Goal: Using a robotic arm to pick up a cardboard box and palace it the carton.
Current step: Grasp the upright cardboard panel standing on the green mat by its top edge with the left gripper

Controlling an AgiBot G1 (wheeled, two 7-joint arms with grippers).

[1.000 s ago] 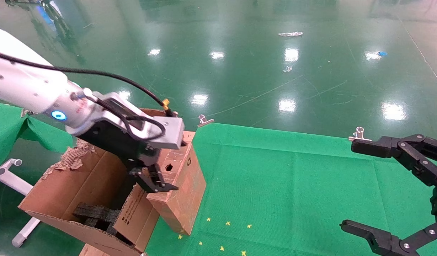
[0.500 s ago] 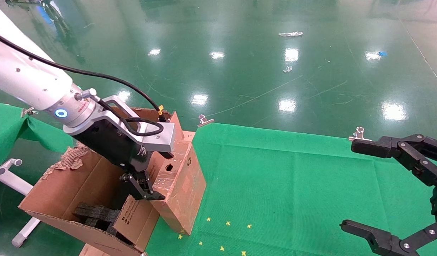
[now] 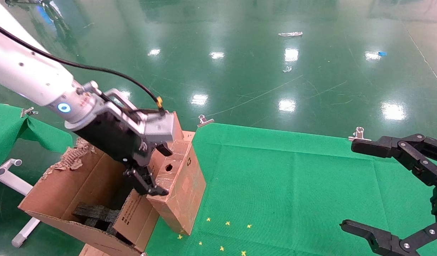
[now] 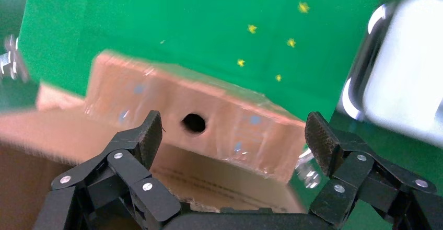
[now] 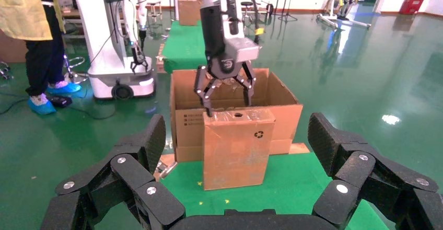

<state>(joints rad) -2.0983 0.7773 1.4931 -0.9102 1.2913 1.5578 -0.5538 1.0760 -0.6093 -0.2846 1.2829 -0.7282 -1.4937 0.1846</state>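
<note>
Brown cardboard box [image 3: 181, 188] stands upright on the green cloth [image 3: 293, 185], leaning against the carton [image 3: 79, 192]. The left gripper [image 3: 147, 183] hovers at its taped top, fingers spread wide, holding nothing. Off to the side, the right gripper [image 3: 350, 185] hangs splayed open too.

The left arm [image 3: 30, 78], white-sleeved with a glowing blue ring at the wrist, a silver camera block and a black cable, reaches in from the upper left and angles downward. Its black left gripper [image 3: 147, 185] points down with its linked fingers [image 4: 138, 141] spread wide apart, closed on nothing. The right gripper [image 3: 389, 192], all black, is parked at the far right edge, its fingers likewise spread wide.
</note>
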